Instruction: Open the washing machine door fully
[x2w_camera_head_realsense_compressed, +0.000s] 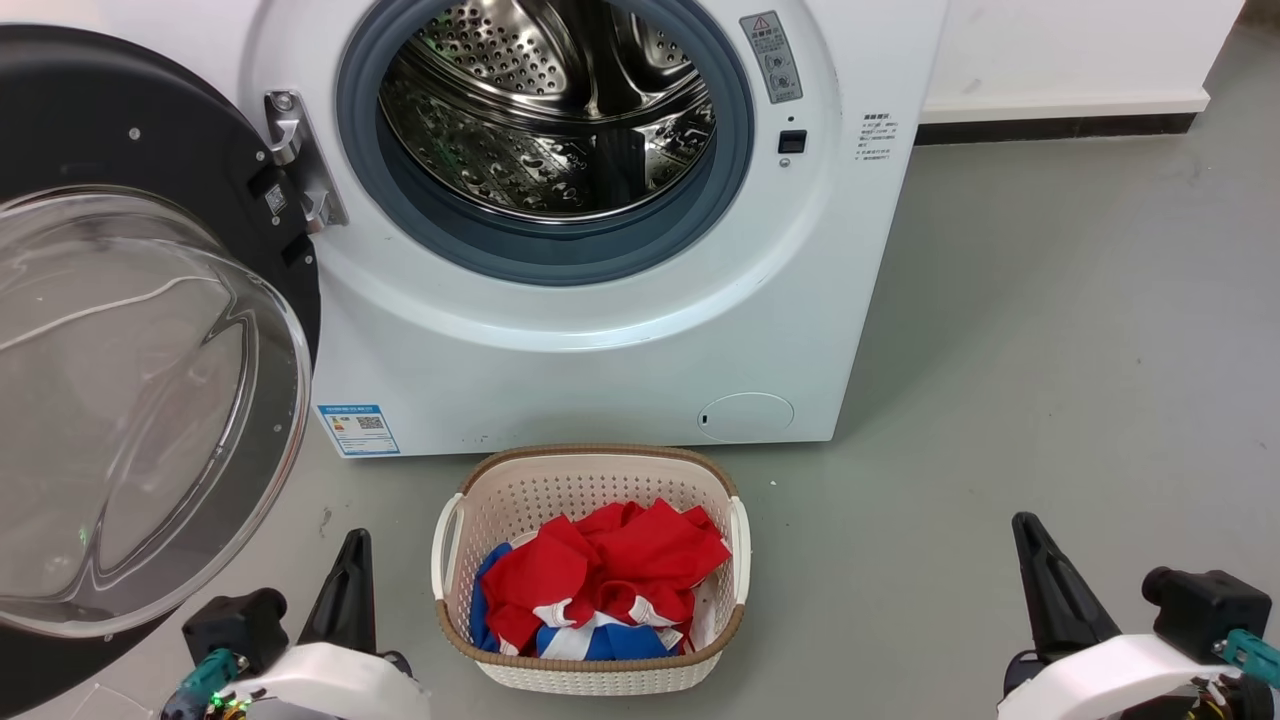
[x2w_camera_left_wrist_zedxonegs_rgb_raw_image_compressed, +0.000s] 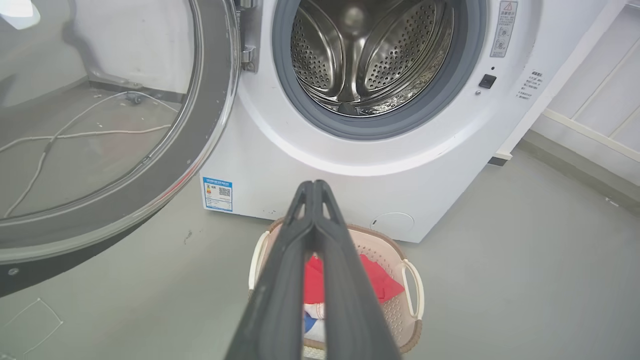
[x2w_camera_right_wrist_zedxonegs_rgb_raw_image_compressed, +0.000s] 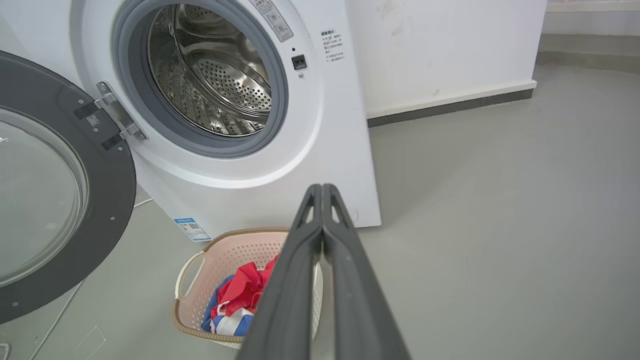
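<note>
My door (x2w_camera_head_realsense_compressed: 140, 400) stands wide open, left of the machine (x2w_camera_head_realsense_compressed: 600, 340), so I judge opening done. Left gripper (x2w_camera_left_wrist_zedxonegs_rgb_raw_image_compressed: 315, 186) and right gripper (x2w_camera_right_wrist_zedxonegs_rgb_raw_image_compressed: 321, 187) are pinched closed, empty. Next: confirm, stay clear.

The washing machine (x2w_camera_head_realsense_compressed: 600, 380) bears a warning-triangle label (x2w_camera_head_realsense_compressed: 770, 55) and blue QR sticker (x2w_camera_head_realsense_compressed: 357, 429), wording unreadable.

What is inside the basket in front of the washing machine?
The basket holds crumpled clothes: red on top, blue and white lower down. Anything lying beneath them is covered and cannot be seen.
</note>
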